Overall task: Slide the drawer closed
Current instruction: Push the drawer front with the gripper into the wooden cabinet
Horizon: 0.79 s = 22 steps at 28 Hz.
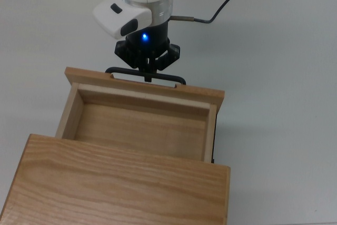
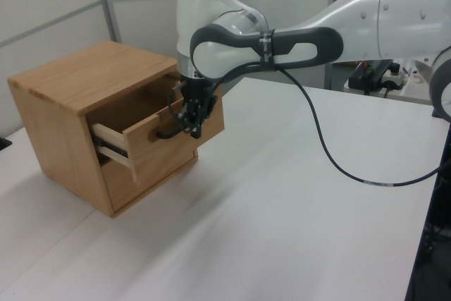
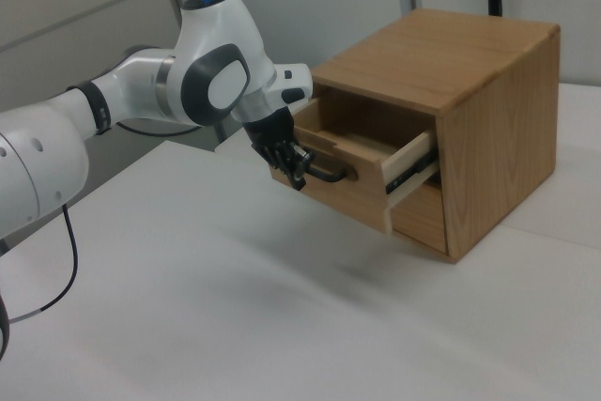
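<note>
The white counter (image 1: 284, 77) carries the wooden cabinet (image 2: 67, 89). From it the drawer (image 1: 142, 122) juts out, partly open. My fingers (image 1: 148, 75) are pressed together at its black bar handle (image 1: 118, 70).

The top view looks almost straight down, close in, on my gripper (image 1: 148, 75), the open drawer (image 1: 141, 125) and the cabinet top (image 1: 121, 183). The left view stands farther back on the white table (image 2: 296, 230), with the cabinet on the left view's left. The right view faces it from the opposite side. All three share my gripper at the drawer front.
</note>
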Motion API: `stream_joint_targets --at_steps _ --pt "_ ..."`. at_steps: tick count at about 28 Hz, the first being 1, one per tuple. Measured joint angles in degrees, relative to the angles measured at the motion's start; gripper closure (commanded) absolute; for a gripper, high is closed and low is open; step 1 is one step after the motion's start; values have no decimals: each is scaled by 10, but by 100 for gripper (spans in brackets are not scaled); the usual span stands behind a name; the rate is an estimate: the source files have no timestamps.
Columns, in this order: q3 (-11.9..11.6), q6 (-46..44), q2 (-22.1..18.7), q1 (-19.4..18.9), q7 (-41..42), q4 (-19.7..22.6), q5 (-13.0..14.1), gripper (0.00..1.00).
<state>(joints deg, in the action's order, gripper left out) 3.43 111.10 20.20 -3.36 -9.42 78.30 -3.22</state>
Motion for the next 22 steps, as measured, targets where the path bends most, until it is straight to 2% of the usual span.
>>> stream_joint_targets --at_steps 22 --pt "-7 194 30 6 -63 0 -23 100"
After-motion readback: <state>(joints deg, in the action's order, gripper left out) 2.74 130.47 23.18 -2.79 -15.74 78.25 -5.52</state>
